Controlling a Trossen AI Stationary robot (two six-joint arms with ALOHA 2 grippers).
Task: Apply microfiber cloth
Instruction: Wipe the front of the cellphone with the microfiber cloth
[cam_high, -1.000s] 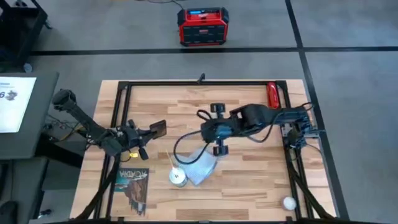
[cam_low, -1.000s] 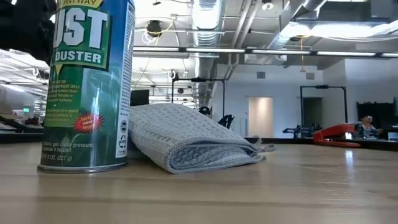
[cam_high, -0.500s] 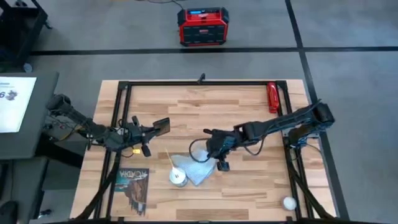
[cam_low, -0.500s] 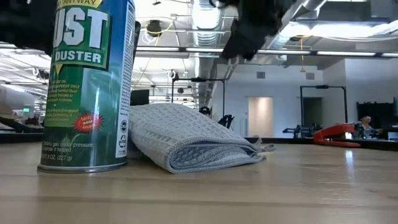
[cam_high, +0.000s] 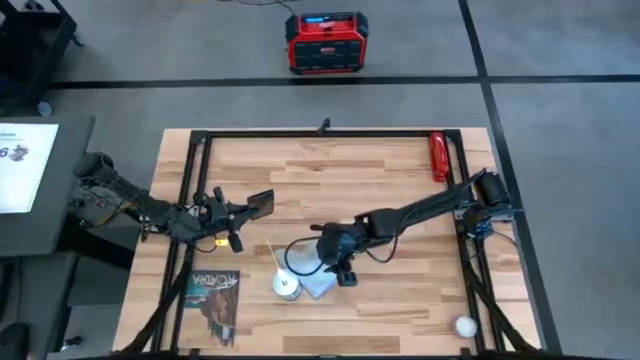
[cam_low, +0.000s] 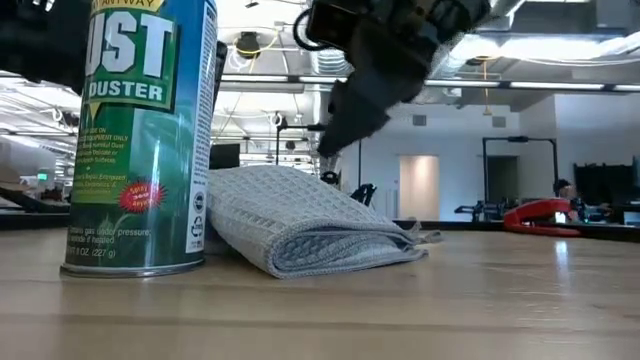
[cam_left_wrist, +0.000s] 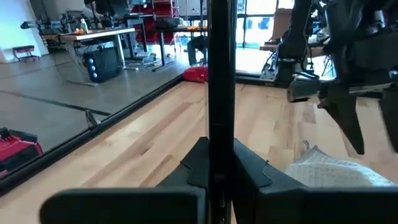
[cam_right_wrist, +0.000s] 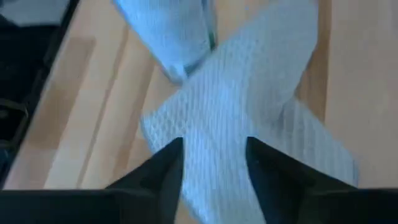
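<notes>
folded microfiber cloth (cam_high: 318, 283) under the right gripper (cam_high: 322, 262)

pale blue-grey, waffle-textured, it lies folded in soft layers flat on the wood, directly below the right gripper's parted fingertips (cam_right_wrist: 166, 163), which straddle its middle; in the low view the rounded fold edge faces the camera.

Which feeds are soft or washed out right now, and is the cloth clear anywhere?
Right wrist view: blurred, the microfiber cloth smeared, only its weave readable. Low view: bright ceiling lights behind, right gripper a dark silhouette, cloth folds crisp. Left wrist view: windows blown out. High view: evenly lit.
</notes>
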